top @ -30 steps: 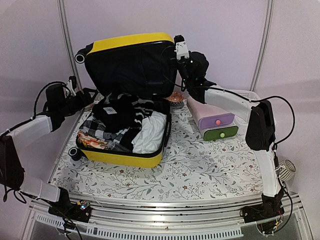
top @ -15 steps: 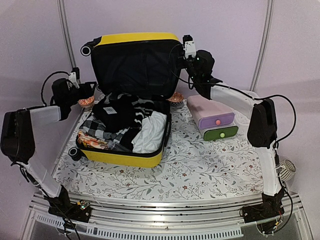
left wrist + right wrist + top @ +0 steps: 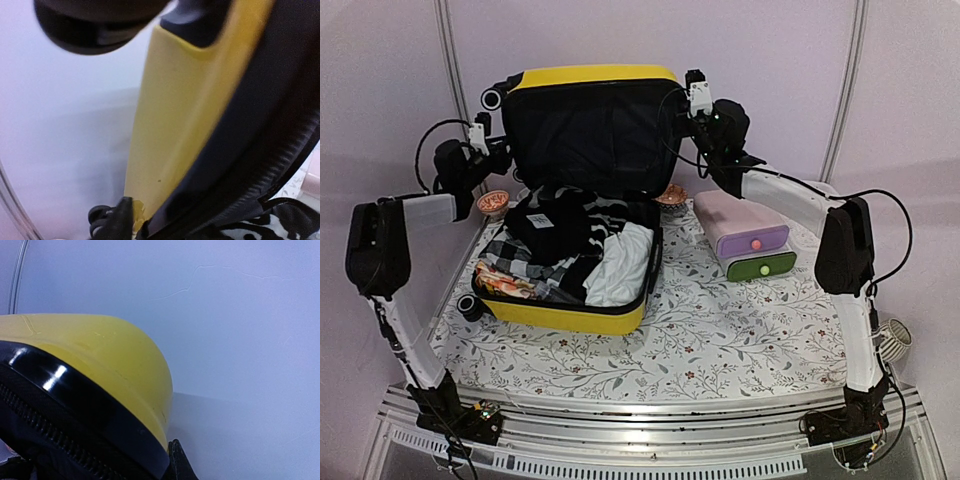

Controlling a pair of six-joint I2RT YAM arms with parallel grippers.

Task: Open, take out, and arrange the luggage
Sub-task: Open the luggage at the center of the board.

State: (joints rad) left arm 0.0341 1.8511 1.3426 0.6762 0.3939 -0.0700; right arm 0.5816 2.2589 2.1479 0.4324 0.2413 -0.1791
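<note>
A lab test booth: plain pale walls point(image 3: 390, 70) around a table point(image 3: 740, 345) on aluminium rails point(image 3: 650, 428).

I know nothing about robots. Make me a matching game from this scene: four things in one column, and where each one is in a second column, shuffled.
Things
1. lid
2. drawer box
3. white garment
4. right gripper

Places
A. packed in the lower half of the suitcase
B. at the lid's upper right corner
C. standing upright at the back
D. on the table, right of the suitcase

Pairs: 1-C, 2-D, 3-A, 4-B
</note>
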